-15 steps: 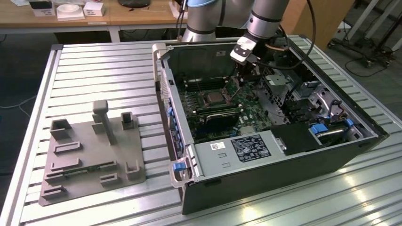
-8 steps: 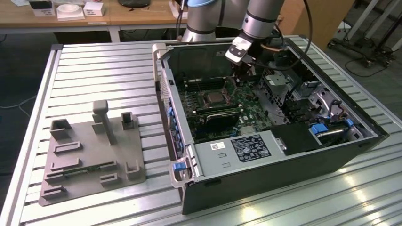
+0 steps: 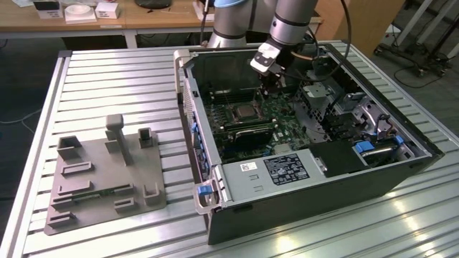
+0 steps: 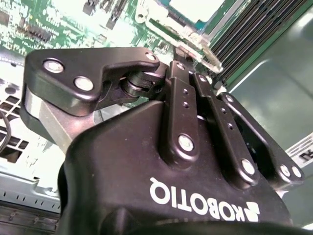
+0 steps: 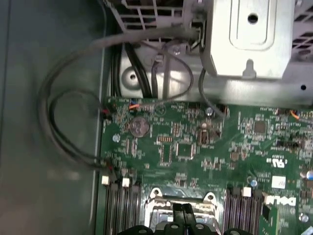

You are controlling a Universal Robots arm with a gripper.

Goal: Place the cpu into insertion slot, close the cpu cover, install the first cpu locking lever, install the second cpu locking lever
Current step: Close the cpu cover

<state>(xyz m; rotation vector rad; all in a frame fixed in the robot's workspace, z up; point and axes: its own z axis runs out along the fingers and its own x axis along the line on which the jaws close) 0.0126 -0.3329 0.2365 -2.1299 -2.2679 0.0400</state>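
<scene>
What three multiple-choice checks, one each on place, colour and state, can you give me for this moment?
1. Where is the pincer?
A. over the grey tray
B. inside the computer case
C. above the wooden desk

2. What colour is the circuit board?
A. red
B. green
C. white

3. How is the case?
A. open, insides showing
B. closed by a panel
C. tipped on its end

Answers: B, the exterior view has it over the board inside the case; B, both wrist views show a green board; A, the board lies in plain sight.
</scene>
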